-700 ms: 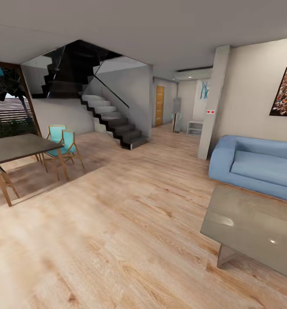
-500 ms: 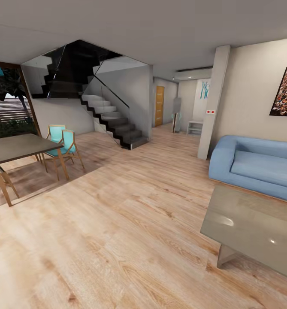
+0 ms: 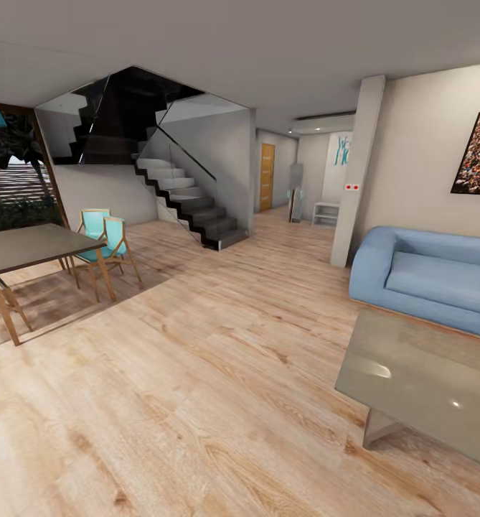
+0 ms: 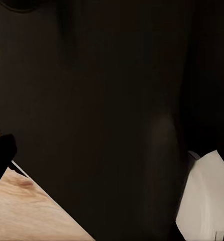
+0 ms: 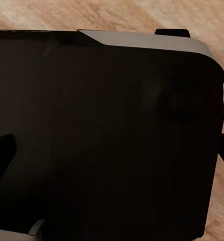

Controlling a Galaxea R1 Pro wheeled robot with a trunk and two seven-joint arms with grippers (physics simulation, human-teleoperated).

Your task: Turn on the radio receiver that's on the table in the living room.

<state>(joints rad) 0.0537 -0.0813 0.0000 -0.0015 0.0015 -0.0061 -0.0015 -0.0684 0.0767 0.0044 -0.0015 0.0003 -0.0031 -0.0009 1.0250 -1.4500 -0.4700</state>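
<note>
Head view matches the two earlier pictures almost exactly: nothing in the room has shifted, and the framing is the same. The living room spreads out with its light wood plank floor [image 3: 218, 373], a light-blue sofa [image 3: 430, 276] at the right under a framed crowd-pattern picture [image 3: 478, 154], and the low coffee table [image 3: 419, 373] with its glossy grey top just in front of the sofa, cut off by the right edge. On the part of that top that shows, I cannot make out the radio receiver. At the left stands a taller dark table [image 3: 24, 248] with wooden legs, with turquoise chairs [image 3: 105, 240] beside it. A dark staircase [image 3: 186, 201] climbs at the back, and a white pillar [image 3: 356, 169] rises near the sofa's end.

Left wrist view looks onto a dark body panel [image 4: 102, 110] close up, with a strip of wood floor and a white part at the edges. Right wrist view likewise faces a dark rounded casing [image 5: 102, 135] over the plank floor. Whether either gripper is spread or closed, I cannot tell.
</note>
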